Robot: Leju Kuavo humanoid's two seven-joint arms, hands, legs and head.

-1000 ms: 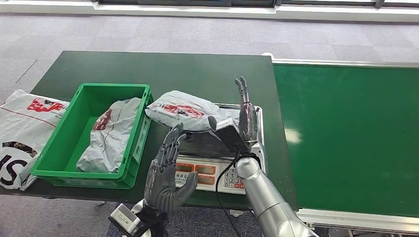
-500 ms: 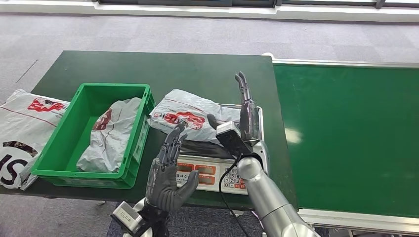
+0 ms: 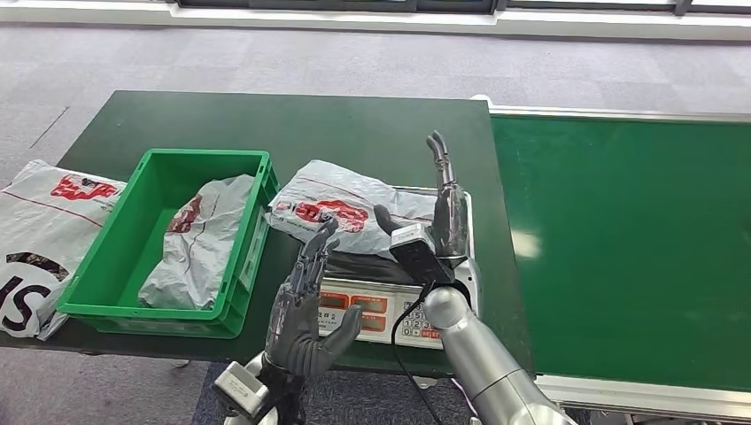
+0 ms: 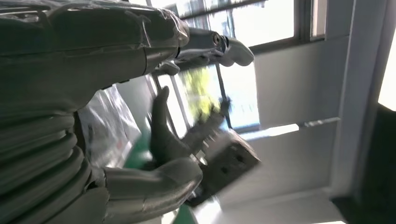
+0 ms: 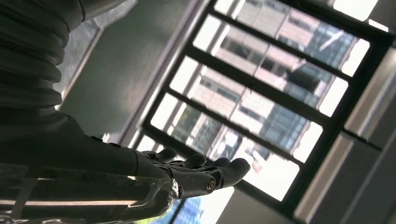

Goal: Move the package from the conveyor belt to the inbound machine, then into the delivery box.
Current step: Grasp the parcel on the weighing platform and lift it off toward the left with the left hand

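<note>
A white-grey plastic package (image 3: 341, 205) with a red logo lies on the steel platform of the inbound machine (image 3: 372, 313), a scale with an orange keypad; its left end overhangs toward the green delivery box (image 3: 205, 157). My right hand (image 3: 445, 211) stands open and flat at the package's right end, fingers straight and pointing away, thumb against the bag. Held upright in front of the scale is my left hand (image 3: 305, 305), open with spread fingers, holding nothing. In the left wrist view its thumb (image 4: 161, 133) shows beside the package (image 4: 109, 130). Straight fingers (image 5: 201, 170) show in the right wrist view.
Inside the green box lies another grey package (image 3: 197, 241). A third bag (image 3: 44, 226) hangs over the dark green table's left edge. The green conveyor belt (image 3: 620, 248) runs along the right, with a steel rim.
The package has sunk and slid a little toward the front of the scale and now lies flat. My right hand has eased slightly right and away; my left hand dropped slightly.
</note>
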